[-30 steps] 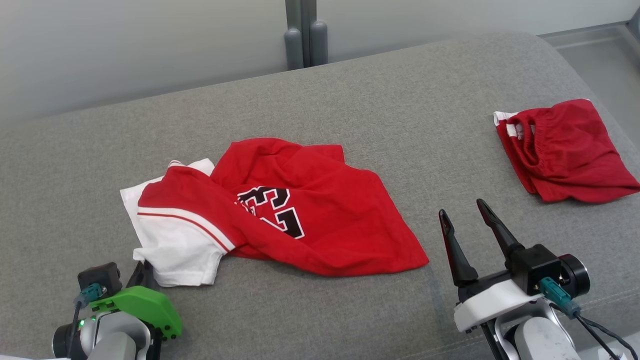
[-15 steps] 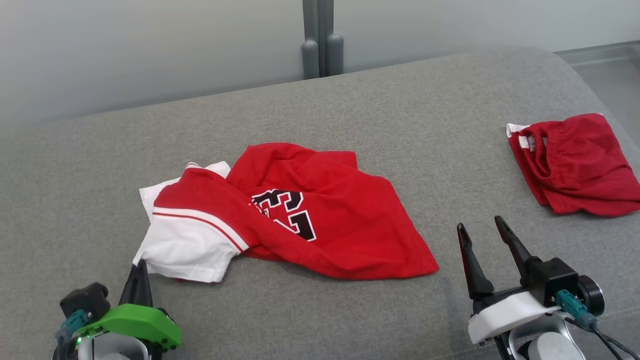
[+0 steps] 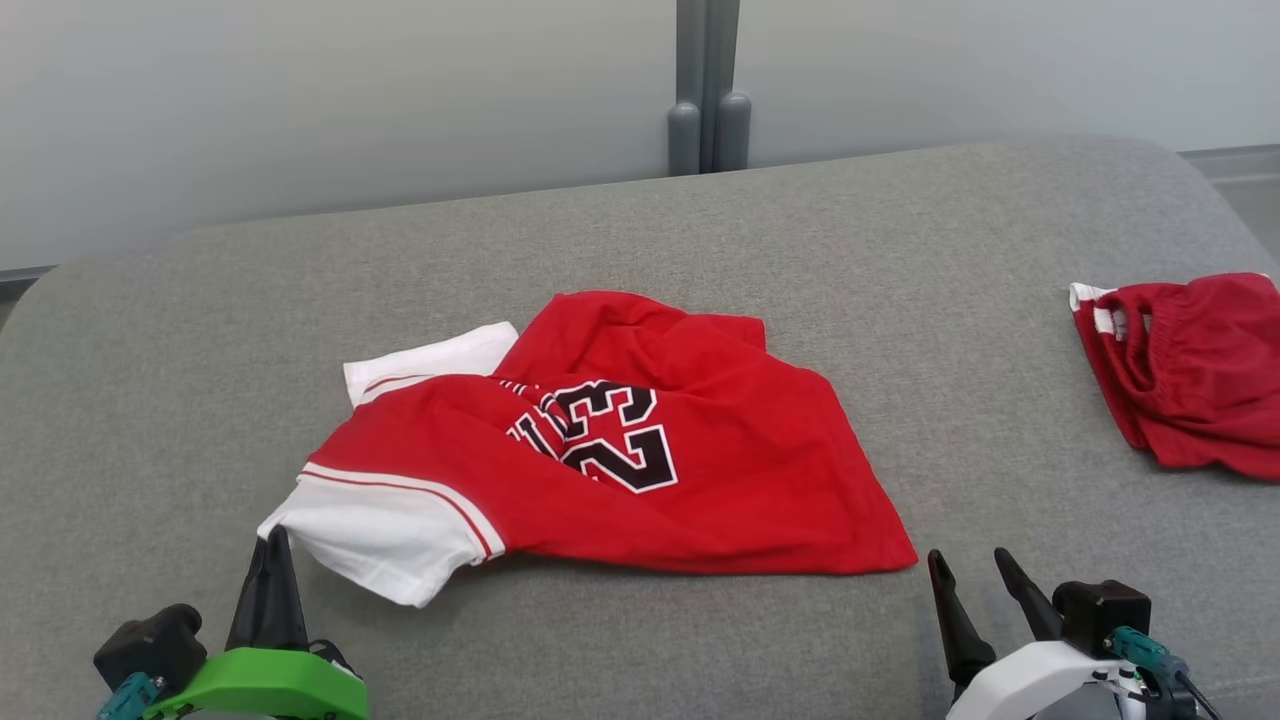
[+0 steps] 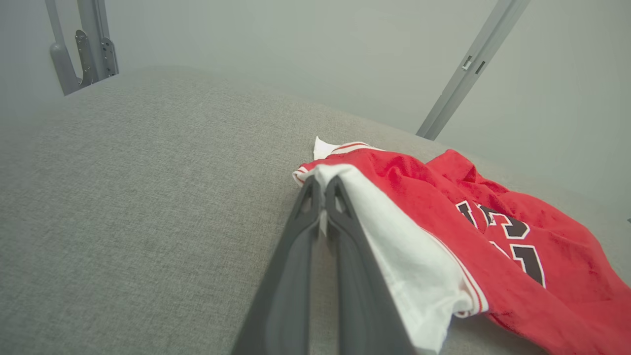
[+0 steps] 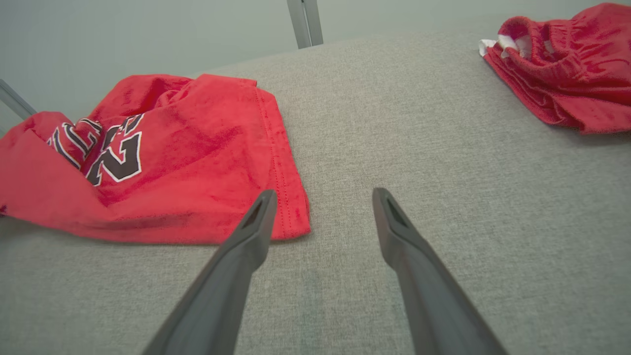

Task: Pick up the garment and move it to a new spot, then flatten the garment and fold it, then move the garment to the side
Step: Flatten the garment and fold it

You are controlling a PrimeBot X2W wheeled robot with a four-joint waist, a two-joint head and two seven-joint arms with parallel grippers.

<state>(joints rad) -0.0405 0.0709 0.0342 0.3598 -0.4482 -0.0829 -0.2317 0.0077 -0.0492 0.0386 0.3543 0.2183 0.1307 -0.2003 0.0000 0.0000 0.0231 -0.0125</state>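
The left gripper (image 3: 272, 540) has its jaws clenched on the white sleeve (image 3: 380, 530) of the red jersey (image 3: 720, 470), which sprawls on the grey cushion (image 3: 200, 350) just beyond the right gripper (image 3: 967, 556), whose jaws are spread wide.

The left gripper (image 3: 271, 540), jaws pinched on the white sleeve (image 3: 385, 540), has raised the sleeve's corner off the cushion (image 3: 200, 350) and drawn it toward the left edge. The garment (image 3: 740, 470) has stretched out after it, so the fold over the black number (image 3: 615, 445) has opened. The head camera has swung, shifting the whole view.
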